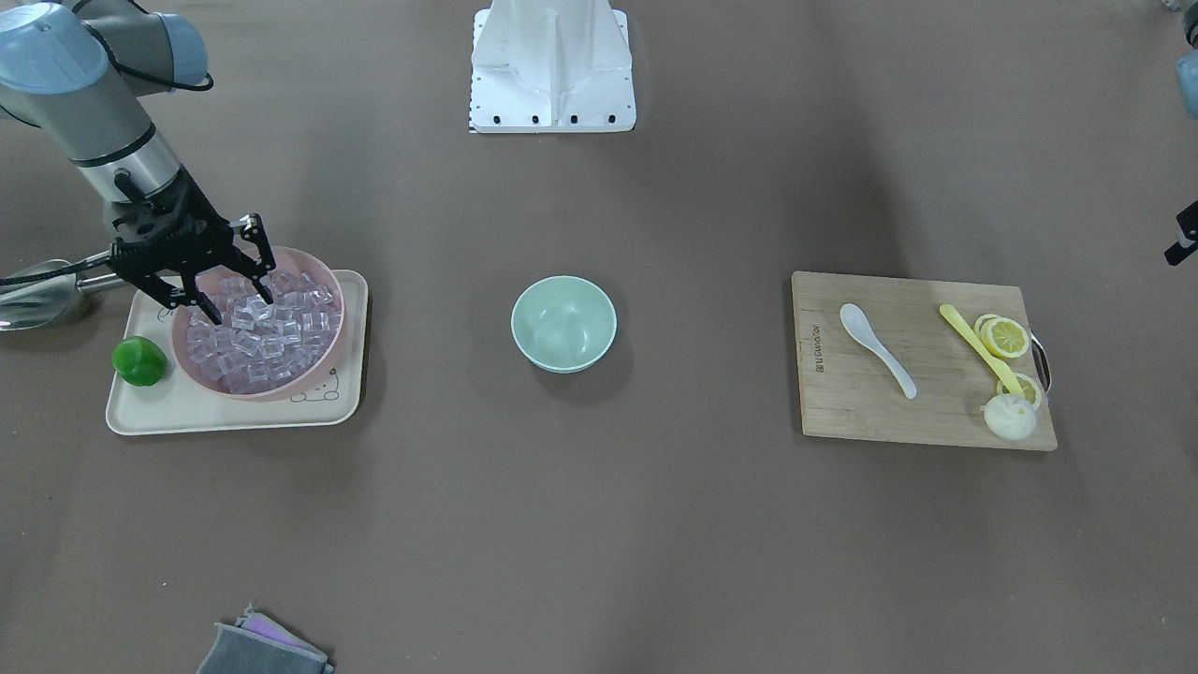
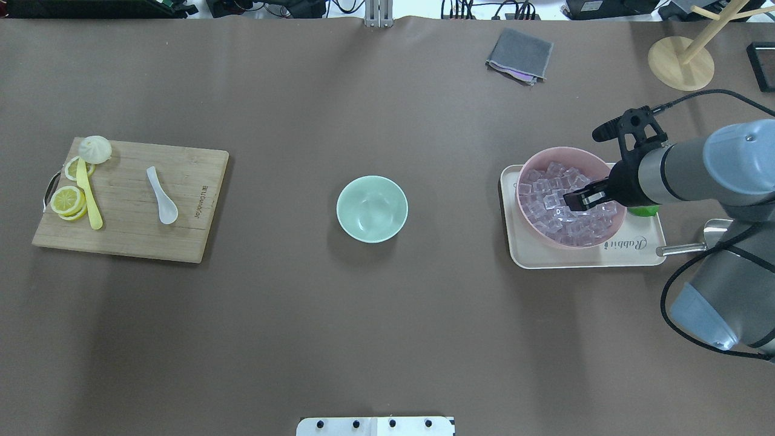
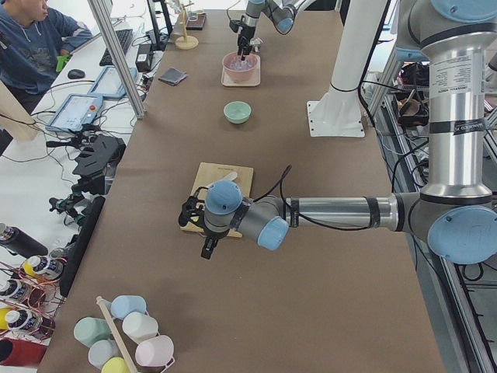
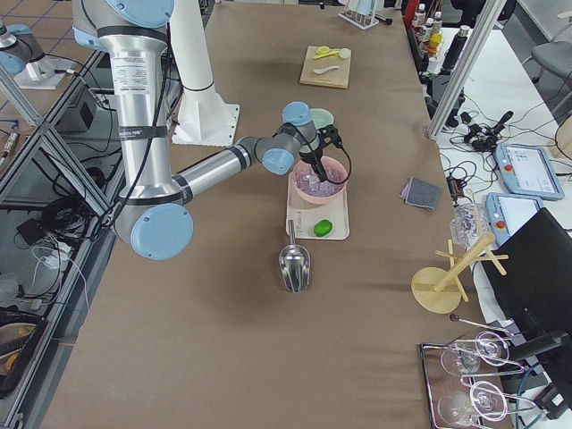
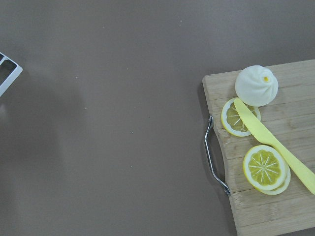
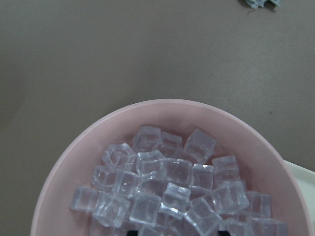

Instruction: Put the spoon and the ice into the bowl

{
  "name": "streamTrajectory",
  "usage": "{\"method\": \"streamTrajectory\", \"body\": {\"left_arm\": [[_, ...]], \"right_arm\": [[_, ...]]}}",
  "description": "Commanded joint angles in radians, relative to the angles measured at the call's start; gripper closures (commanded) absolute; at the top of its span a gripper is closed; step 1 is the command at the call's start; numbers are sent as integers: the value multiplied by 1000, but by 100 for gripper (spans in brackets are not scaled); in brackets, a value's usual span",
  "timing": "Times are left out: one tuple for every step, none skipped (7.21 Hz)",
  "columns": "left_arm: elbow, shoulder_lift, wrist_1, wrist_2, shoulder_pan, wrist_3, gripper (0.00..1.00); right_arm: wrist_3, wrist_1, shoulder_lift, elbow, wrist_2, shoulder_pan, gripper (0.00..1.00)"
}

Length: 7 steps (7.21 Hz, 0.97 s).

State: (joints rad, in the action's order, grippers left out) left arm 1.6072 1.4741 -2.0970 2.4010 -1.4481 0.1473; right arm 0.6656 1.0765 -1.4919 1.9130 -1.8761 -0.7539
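Observation:
The white spoon (image 1: 875, 346) lies on a wooden cutting board (image 1: 842, 412), bowl end toward the robot; it also shows in the overhead view (image 2: 162, 197). The mint-green bowl (image 1: 563, 323) stands empty at the table's middle (image 2: 372, 209). Clear ice cubes (image 1: 262, 337) fill a pink bowl (image 1: 328, 281). My right gripper (image 1: 239, 301) is open, fingertips above the cubes (image 6: 167, 187). My left gripper (image 3: 203, 233) hovers off the board's handle end; I cannot tell whether it is open or shut.
The pink bowl sits on a cream tray (image 1: 234, 417) with a green lime (image 1: 140, 361). A metal scoop (image 1: 37, 295) lies beside the tray. The board also holds a yellow knife (image 1: 978, 346), lemon slices (image 1: 1006, 337) and a bun (image 1: 1009, 417). A grey cloth (image 2: 519, 56) lies at the far edge.

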Motion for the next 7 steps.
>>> {"method": "streamTrajectory", "body": {"left_arm": [[0, 0, 0, 1, 0, 0, 2], [0, 0, 0, 0, 0, 0, 2], [0, 0, 0, 0, 0, 0, 2], [0, 0, 0, 0, 0, 0, 2], [-1, 0, 0, -2, 0, 0, 2], [0, 0, 0, 0, 0, 0, 2], [0, 0, 0, 0, 0, 0, 2]], "right_arm": [[-1, 0, -7, 0, 57, 45, 43], [-1, 0, -10, 0, 81, 56, 43], [-1, 2, -10, 0, 84, 61, 43], [-3, 2, -10, 0, 100, 68, 43], [-3, 2, -10, 0, 103, 68, 49], [-7, 2, -13, 0, 103, 68, 55], [-9, 2, -14, 0, 104, 68, 57]]}}
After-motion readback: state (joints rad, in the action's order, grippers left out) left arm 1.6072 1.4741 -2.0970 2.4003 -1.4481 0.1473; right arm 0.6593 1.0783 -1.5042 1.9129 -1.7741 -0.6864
